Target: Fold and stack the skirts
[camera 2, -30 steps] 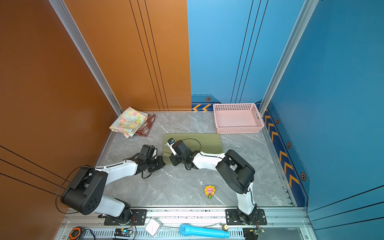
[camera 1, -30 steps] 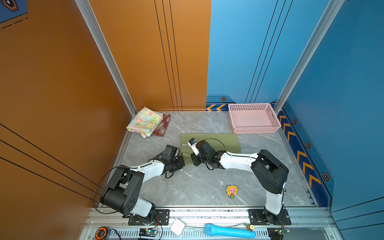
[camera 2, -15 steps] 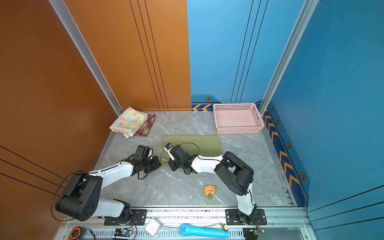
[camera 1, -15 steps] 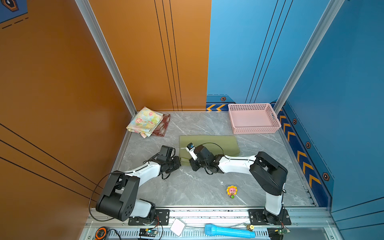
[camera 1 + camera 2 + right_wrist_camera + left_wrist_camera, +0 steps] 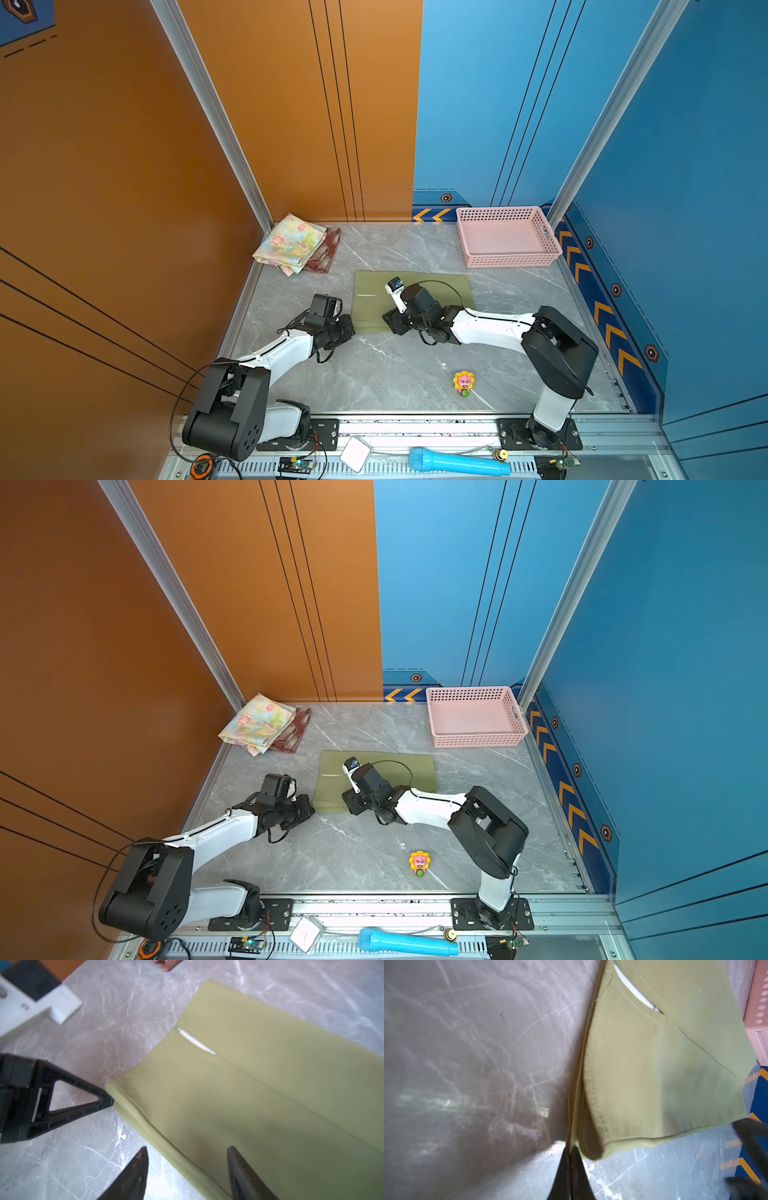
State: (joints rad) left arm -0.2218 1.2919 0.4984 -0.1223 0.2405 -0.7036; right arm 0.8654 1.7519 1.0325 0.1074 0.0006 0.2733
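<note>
Olive skirt [image 5: 436, 286] lies flat on the worktop [image 5: 395, 374] just in front of the pink basket [image 5: 511, 259]; floral skirt [image 5: 291, 243] sits on the plaid skirt [image 5: 326, 253] well to the basket's left. Left pincer [image 5: 571, 1153] is clenched on only the skirt's corner hem, right pincer [image 5: 188, 1148] is released astride the edge opposite the basket. Risk: a one-sided lift skews the cloth, slips the thin hem, or splits the layers.

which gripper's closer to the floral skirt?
Left. Left gripper is at the olive skirt's near-left corner, diagonally in front of the floral skirt; right gripper is further right along that near edge.
</note>
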